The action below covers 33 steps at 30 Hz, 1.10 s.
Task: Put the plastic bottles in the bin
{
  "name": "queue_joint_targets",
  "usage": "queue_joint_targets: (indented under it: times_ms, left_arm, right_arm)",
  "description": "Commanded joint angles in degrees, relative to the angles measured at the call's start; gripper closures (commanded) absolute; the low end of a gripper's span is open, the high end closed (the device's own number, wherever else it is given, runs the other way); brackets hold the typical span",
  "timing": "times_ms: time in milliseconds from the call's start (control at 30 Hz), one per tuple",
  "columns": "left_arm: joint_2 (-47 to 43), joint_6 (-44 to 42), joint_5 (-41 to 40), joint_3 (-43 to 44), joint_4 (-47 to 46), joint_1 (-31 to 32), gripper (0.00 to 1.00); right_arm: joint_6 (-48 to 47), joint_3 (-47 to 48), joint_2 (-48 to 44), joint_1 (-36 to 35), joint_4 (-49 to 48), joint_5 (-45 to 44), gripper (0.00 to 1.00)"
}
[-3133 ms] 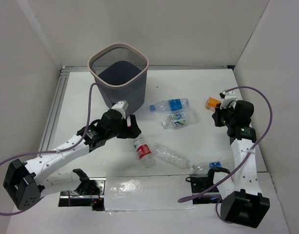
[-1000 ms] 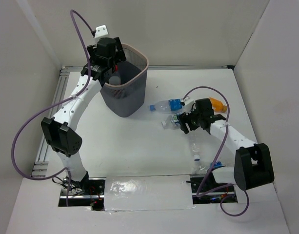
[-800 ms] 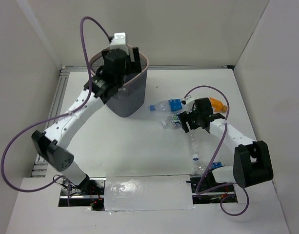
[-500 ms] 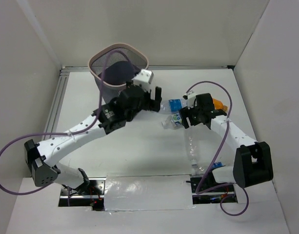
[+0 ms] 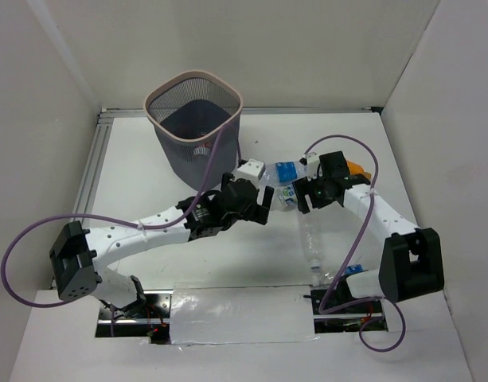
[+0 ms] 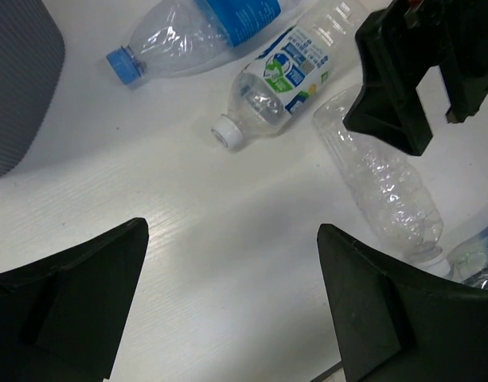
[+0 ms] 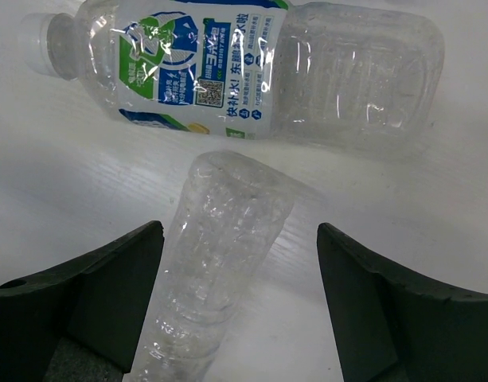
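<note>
The right gripper (image 7: pixel 237 239) stands with its jaws spread, one on each side of the clear, ribbed, unlabelled plastic bottle (image 7: pixel 216 263). They touch neither flank, so nothing is held. The straddle looks meant for closing across the bottle's narrow width. That bottle lies flat on the white table (image 5: pixel 228 263), farther than two others from the dark grey wire-mesh bin with the pinkish rim (image 5: pixel 236 99). Its butt end stops just short of the clear bottle with the green-white label (image 7: pixel 188 64), which lies nearer the bin. The clear bottle with the blue label and blue cap (image 6: pixel 204 24) lies closest, cap towards the bin's wall. The left gripper (image 6: pixel 236 318) hangs between the bin and this cluster, its fingers wide apart and empty. It is probably placed to take a bottle on the bin's side while the right arm works the far one. These three bottles lie outside the bin.
</note>
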<state>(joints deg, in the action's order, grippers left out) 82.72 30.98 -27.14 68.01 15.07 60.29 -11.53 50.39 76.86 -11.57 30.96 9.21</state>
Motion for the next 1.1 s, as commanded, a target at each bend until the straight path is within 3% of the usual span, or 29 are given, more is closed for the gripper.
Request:
queue_joint_targets:
  times_ms: [0, 400, 467, 600, 633, 667, 767, 900, 1000, 1067]
  left_arm:
    - [-2.03, 2.86, -0.37, -2.26, -1.54, 0.35, 0.0]
    - [-4.06, 5.23, -1.51, -4.55, -0.31, 2.54, 0.0]
    - [-4.75, 5.84, -2.04, -5.25, -0.3, 3.07, 0.0]
    - [-5.99, 7.6, -2.57, -7.53, 0.22, 3.6, 0.0]
    - [-6.6, 7.6, -2.57, -7.54, 0.22, 3.6, 0.0]
    - [-6.6, 7.6, -2.57, -8.06, 0.22, 3.6, 0.0]
    - [-7.31, 7.6, -3.09, -8.07, 0.75, 3.6, 0.0]
    - [-9.32, 7.6, -2.04, -9.38, 0.75, 4.13, 0.0]
    - [-11.61, 6.55, -1.43, -12.89, -2.76, 4.13, 0.0]
    - [-13.28, 6.55, -0.2, -16.93, -6.0, 4.66, 0.0]
  right_arm:
    - [0.46, 3.04, 0.57, 0.41, 2.16, 2.12, 0.15]
    - [1.07, 4.72, 12.86, -4.86, 6.66, -0.51, 0.15]
    - [1.68, 5.24, 13.66, -5.47, 6.66, -1.74, 0.19]
    - [1.69, 5.24, 14.28, -6.0, 7.27, -1.74, 0.37]
    - [1.69, 5.24, 14.28, -6.0, 7.79, -1.74, 0.44]
    - [1.69, 5.24, 14.28, -6.0, 7.8, -0.18, 0.58]
    - [-1.73, 8.66, 9.81, -6.0, 11.74, 7.26, 0.79]
    - [-16.84, 23.22, 5.24, -5.48, 24.3, 26.0, 0.86]
    - [-19.85, 38.25, 4.61, -4.95, 26.87, 29.72, 0.91]
    - [-17.58, 48.59, 6.8, -4.95, 21.55, 29.11, 0.95]
